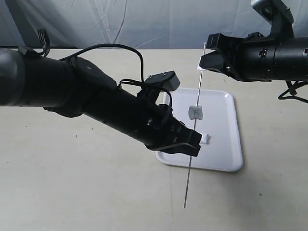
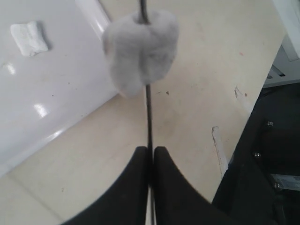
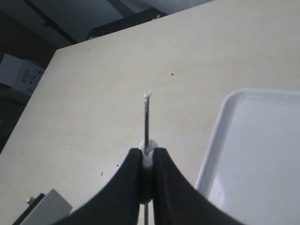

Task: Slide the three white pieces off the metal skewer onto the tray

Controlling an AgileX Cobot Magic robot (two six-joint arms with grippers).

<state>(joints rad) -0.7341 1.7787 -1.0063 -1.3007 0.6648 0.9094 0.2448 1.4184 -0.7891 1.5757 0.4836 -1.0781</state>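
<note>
left pincer (image 1: 194, 146) clamped tight on metal skewer (image 1: 199, 91) above tray (image 1: 226, 144) left edge | right pincer (image 1: 206, 61) pinching top white piece (image 3: 148, 152) on skewer, beyond tray's far edge | middle white piece (image 1: 195, 112) threaded, above tray | loose white piece (image 1: 204, 138) lying on tray | tray on table (image 1: 96, 192)
</note>
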